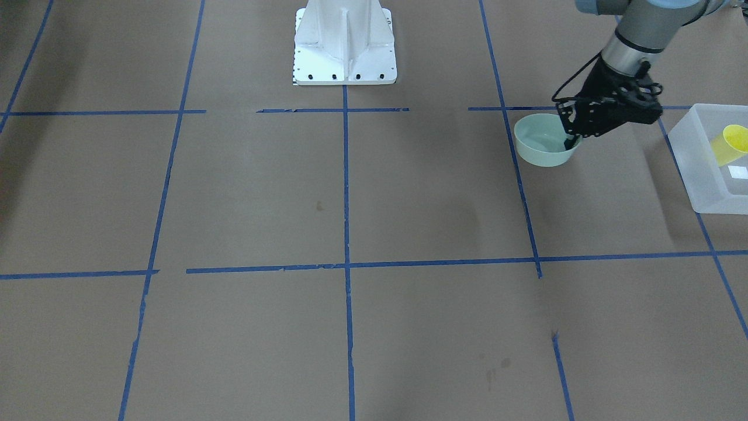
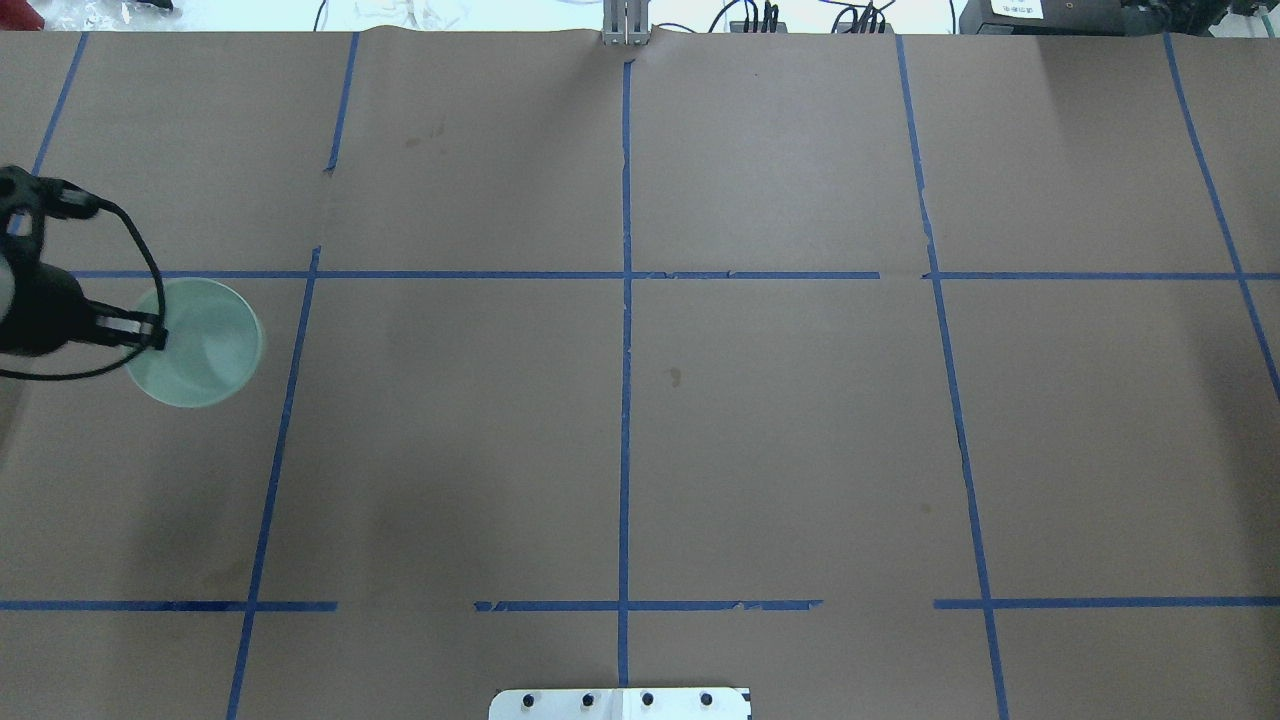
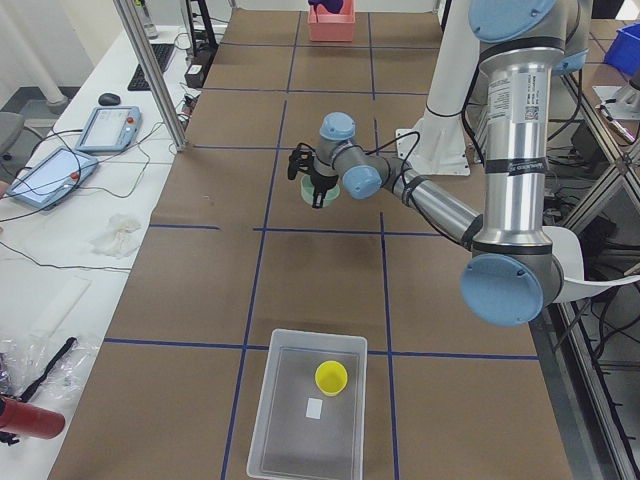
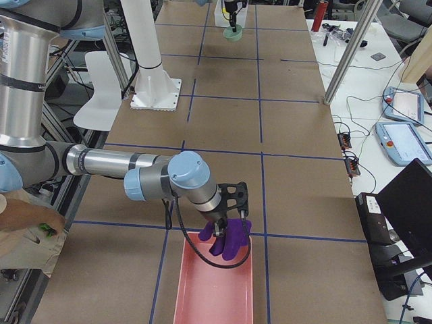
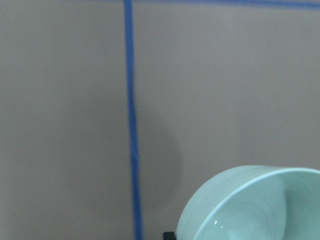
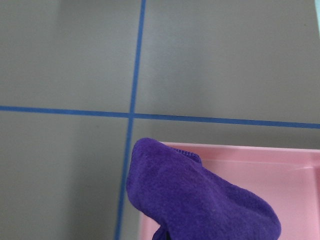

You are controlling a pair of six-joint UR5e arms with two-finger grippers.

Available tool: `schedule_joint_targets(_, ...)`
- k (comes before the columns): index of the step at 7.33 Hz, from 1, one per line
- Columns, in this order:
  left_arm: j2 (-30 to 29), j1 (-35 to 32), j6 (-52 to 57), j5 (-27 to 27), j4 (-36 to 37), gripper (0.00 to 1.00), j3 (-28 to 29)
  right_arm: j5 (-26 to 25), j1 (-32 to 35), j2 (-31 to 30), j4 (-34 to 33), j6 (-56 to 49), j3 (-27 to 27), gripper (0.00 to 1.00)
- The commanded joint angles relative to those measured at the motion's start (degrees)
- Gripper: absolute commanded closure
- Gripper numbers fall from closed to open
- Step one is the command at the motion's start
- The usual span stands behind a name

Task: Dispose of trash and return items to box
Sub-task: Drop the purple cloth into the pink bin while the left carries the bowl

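Here, blue tape lines grid brown paper beneath the box.

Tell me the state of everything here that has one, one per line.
green bowl: upright, empty, rim pinched by left claw.
yellow cup: upright inside the tub.
tub: open, no lid.
purple cloth: bunched under right claw, over pink tray.
right claw: shut on the cloth.

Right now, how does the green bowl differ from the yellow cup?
The pale green bowl is wide and shallow; the yellow cup is narrow and tapered. The bowl's rim is pinched by the left end effector, outside the translucent tub; the cup stands untouched inside it. Both are mouth-up and look empty.
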Motion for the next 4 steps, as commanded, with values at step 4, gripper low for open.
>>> schedule_joint_targets(4, -3.7, -32.3, 50.7, -3.1, 9.7, 1.00, 14.2, -2.9, 3.5, 2.5, 9.8, -10.3, -22.9, 1.00)
